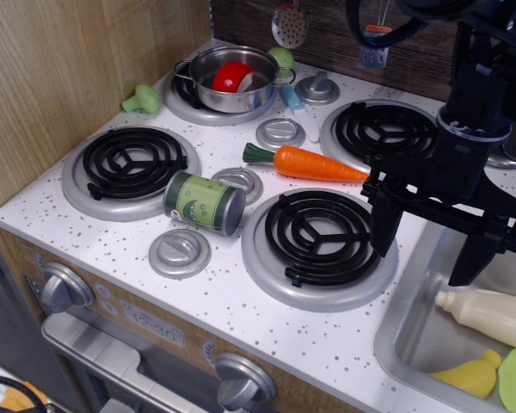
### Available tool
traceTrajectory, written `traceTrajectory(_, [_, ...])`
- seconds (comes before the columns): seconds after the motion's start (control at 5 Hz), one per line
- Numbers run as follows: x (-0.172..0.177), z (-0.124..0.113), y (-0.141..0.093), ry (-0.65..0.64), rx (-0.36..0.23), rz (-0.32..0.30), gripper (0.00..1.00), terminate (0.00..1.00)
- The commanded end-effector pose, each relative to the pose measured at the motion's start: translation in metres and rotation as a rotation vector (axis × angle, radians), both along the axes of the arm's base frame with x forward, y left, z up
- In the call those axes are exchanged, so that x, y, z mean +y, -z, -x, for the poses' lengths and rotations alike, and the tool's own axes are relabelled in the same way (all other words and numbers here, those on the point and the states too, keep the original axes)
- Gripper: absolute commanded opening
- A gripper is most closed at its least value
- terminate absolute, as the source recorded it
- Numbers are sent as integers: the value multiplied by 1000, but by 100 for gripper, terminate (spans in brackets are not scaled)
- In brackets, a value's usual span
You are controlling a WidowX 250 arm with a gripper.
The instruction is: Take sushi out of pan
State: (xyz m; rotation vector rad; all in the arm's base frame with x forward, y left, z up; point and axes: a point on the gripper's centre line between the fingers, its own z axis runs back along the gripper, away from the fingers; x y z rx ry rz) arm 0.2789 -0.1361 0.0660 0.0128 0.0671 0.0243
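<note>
The sushi, a glossy red piece with a white part, lies inside the pan, a small shiny steel pot on the back left burner. My gripper is black, open and empty, its two fingers pointing down. It hangs at the right, over the edge between the front right burner and the sink, far from the pan.
An orange carrot lies mid-stove. A green can lies on its side between the front burners. A steel lid with a knob sits behind. A green toy stands by the left wall. The sink holds a cream bottle and yellow-green pieces.
</note>
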Motion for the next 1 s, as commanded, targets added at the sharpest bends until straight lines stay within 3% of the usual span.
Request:
traceTrajectory(0.0, [0, 0, 0, 0, 0, 0, 100, 0])
traceTrajectory(0.2, [7, -14, 5, -89, -58, -75, 100, 0])
traceTrajectory(0.4, [37, -32, 3, -96, -121, -154, 100, 0])
traceTrajectory(0.8, [129, -74, -34, -48, -276, -381, 100, 0])
